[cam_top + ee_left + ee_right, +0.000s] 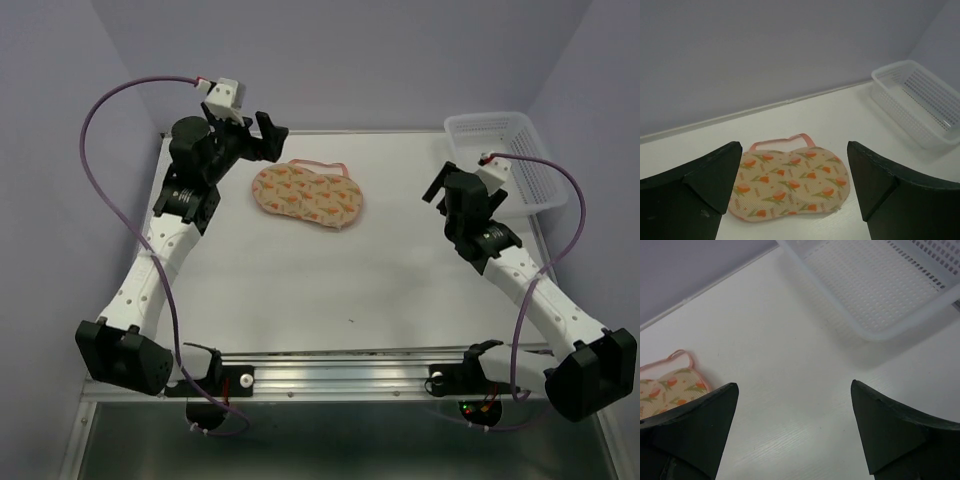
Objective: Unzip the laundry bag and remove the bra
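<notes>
The laundry bag (307, 195) lies flat and closed on the white table at the back centre, cream-peach with orange print and a pink edge loop. It also shows in the left wrist view (790, 182) and partly in the right wrist view (670, 387). My left gripper (262, 137) is open and empty, raised just left of the bag; in its own view the gripper (795, 167) frames the bag from above. My right gripper (438, 188) is open and empty, well to the right of the bag; in its own view the gripper (794, 410) is over bare table. The bra is hidden.
A white plastic lattice basket (505, 160) stands at the back right corner, close behind my right arm; it shows in the left wrist view (920, 102) and the right wrist view (875, 285). Purple walls close in the back and sides. A metal rail (350, 375) runs along the near edge.
</notes>
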Available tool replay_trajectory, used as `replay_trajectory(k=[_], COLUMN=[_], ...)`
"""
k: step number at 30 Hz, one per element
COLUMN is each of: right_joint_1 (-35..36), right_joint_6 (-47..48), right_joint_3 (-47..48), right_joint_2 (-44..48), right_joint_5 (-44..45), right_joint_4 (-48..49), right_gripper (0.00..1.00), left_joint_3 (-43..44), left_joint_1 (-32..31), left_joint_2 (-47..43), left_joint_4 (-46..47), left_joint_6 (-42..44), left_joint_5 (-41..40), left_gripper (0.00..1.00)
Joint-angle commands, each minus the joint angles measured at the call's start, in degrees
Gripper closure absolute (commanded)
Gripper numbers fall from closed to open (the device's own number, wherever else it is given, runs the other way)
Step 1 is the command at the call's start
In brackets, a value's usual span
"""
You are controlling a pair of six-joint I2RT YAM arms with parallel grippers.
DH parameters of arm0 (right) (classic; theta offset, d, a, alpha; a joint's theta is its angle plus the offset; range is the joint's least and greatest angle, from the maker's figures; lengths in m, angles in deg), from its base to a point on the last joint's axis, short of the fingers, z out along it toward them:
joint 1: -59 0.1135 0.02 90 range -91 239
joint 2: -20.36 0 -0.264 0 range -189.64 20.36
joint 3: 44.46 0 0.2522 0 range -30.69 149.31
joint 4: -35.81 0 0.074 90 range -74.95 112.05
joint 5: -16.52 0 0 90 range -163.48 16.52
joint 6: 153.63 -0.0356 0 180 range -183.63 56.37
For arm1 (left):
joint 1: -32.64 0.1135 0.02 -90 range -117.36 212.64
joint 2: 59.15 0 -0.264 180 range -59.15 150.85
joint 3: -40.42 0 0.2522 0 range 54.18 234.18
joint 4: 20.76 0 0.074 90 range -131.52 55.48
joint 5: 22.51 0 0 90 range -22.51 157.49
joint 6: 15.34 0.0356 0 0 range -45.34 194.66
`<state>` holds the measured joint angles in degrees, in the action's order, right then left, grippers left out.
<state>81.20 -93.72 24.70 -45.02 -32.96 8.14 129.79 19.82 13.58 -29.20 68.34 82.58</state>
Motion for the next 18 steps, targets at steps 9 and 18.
replay_trajectory(k=[9, 18], right_joint_1=[0.13, 0.13], right_joint_6=[2.75, 8.55], right_joint_3=[2.7, 4.28], right_joint_2=[-2.82, -5.98], right_joint_5=[-1.49, -10.45], right_joint_4=[-1.64, -2.17], right_gripper=[0.0, 0.0], left_joint_3=[4.2, -9.69], left_joint_1=[-5.63, -16.87], left_joint_2=[6.64, 10.06], left_joint_4=[0.4, -12.97], left_joint_6=[28.27, 67.05], left_joint_5=[16.11, 5.05], left_gripper=[0.01, 0.02])
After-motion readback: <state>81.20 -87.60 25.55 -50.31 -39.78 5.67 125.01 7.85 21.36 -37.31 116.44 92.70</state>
